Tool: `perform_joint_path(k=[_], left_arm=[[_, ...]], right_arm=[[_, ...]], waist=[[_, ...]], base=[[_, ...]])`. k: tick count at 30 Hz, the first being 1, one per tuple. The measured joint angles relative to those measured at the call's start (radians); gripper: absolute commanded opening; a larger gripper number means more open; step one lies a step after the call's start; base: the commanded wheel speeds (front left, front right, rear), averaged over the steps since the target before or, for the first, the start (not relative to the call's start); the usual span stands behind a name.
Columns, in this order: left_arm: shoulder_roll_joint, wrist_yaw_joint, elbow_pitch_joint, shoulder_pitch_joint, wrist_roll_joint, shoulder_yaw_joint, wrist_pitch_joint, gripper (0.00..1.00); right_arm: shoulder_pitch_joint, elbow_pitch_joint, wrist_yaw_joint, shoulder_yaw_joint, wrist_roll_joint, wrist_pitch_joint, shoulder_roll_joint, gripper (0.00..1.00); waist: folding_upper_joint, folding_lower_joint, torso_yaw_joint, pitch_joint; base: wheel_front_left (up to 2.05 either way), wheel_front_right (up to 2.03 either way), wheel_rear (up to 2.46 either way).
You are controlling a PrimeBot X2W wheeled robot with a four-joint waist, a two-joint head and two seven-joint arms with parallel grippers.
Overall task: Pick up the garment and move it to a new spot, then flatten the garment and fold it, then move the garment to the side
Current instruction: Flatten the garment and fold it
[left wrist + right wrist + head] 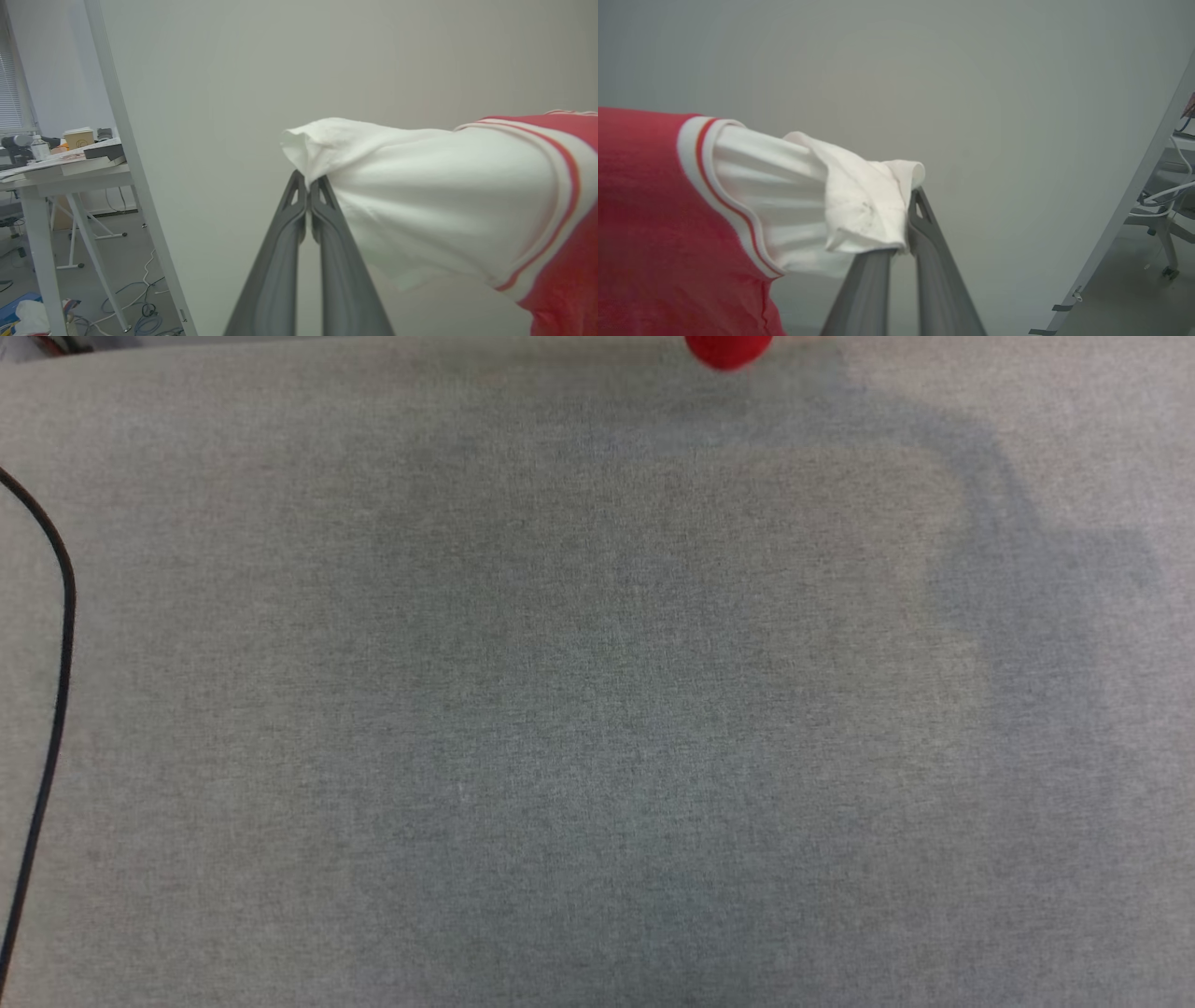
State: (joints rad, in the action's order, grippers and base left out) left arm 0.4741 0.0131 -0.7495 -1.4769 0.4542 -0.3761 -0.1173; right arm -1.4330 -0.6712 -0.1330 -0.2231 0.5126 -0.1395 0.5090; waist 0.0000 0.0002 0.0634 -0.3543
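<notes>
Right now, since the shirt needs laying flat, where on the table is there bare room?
The grey table is bare from the black cable along its left side, across the middle, to the head view's right edge. Least room is at the far edge, where a bit of the red garment shows.

The garment (444, 200) hangs between left end effector (308, 183) and right end effector (909, 195) — touching both.

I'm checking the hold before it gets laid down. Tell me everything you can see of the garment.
The garment is a soft red shirt with white short sleeves and red-and-white striped seam trim. It is held up, spread between two grips: the left gripper is shut on one sleeve's edge, the right gripper on the other. A red bit shows at the head view's top edge.
</notes>
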Motion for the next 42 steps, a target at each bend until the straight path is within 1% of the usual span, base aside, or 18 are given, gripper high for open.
perform_joint_path(k=[4, 9, 11, 16, 19, 23, 29, 31, 37, 42], left_arm=[[-0.002, -0.006, -0.061, -0.107, -0.023, -0.009, -0.030, 0.00], [-0.013, -0.008, -0.109, -0.193, -0.035, -0.013, -0.061, 0.00], [-0.028, -0.008, -0.129, -0.201, -0.035, -0.014, -0.072, 0.00], [-0.064, -0.009, -0.171, -0.188, -0.022, -0.013, -0.104, 0.00], [-0.075, -0.027, -0.193, -0.151, -0.006, -0.010, -0.117, 0.00], [-0.094, -0.062, -0.217, -0.069, 0.026, -0.005, -0.122, 0.00], [-0.112, -0.099, -0.200, 0.095, 0.079, 0.021, -0.138, 0.00], [-0.114, -0.106, -0.166, 0.186, 0.094, 0.042, -0.138, 0.00], [-0.119, -0.107, -0.029, 0.473, 0.105, 0.111, -0.139, 0.00], [-0.135, -0.110, 0.082, 0.704, 0.107, 0.147, -0.138, 0.00]], right_arm=[[-0.119, -0.067, 0.000, -0.035, -0.022, 0.046, -0.011, 0.00], [-0.210, -0.124, 0.000, -0.070, -0.023, 0.096, -0.031, 0.00], [-0.221, -0.146, 0.000, -0.096, -0.019, 0.115, -0.042, 0.00], [-0.223, -0.196, 0.001, -0.156, 0.048, 0.141, -0.080, 0.00], [-0.206, -0.205, 0.001, -0.203, 0.096, 0.156, -0.086, 0.00], [-0.132, -0.197, 0.001, -0.269, 0.170, 0.163, -0.077, 0.00], [0.033, -0.129, 0.001, -0.360, 0.280, 0.197, -0.043, 0.00], [0.114, -0.101, 0.001, -0.388, 0.311, 0.216, -0.029, 0.00], [0.355, -0.017, 0.001, -0.435, 0.393, 0.284, 0.023, 0.00], [0.543, 0.052, 0.001, -0.444, 0.439, 0.320, 0.053, 0.00]], waist=[[0.0000, 0.0001, 0.005, -0.063], [0.0000, 0.0000, 0.008, -0.140], [0.0000, 0.0000, 0.009, -0.173], [0.0000, 0.0000, 0.009, -0.241], [0.0000, 0.0000, 0.008, -0.270], [0.0000, 0.0000, 0.001, -0.278], [0.0000, -0.0001, -0.006, -0.247], [0.0000, 0.0000, -0.009, -0.230], [0.0000, -0.0002, -0.018, -0.165], [0.0000, -0.0002, -0.023, -0.096]], base=[[0.00, 0.00, 0.00], [0.00, 0.00, 0.00], [0.00, 0.00, 0.00], [0.00, 0.00, 0.00], [0.00, 0.00, 0.00], [0.00, 0.00, 0.00], [0.00, 0.00, 0.00], [0.00, 0.00, 0.00], [0.00, 0.00, 0.00], [0.00, 0.00, 0.00]])
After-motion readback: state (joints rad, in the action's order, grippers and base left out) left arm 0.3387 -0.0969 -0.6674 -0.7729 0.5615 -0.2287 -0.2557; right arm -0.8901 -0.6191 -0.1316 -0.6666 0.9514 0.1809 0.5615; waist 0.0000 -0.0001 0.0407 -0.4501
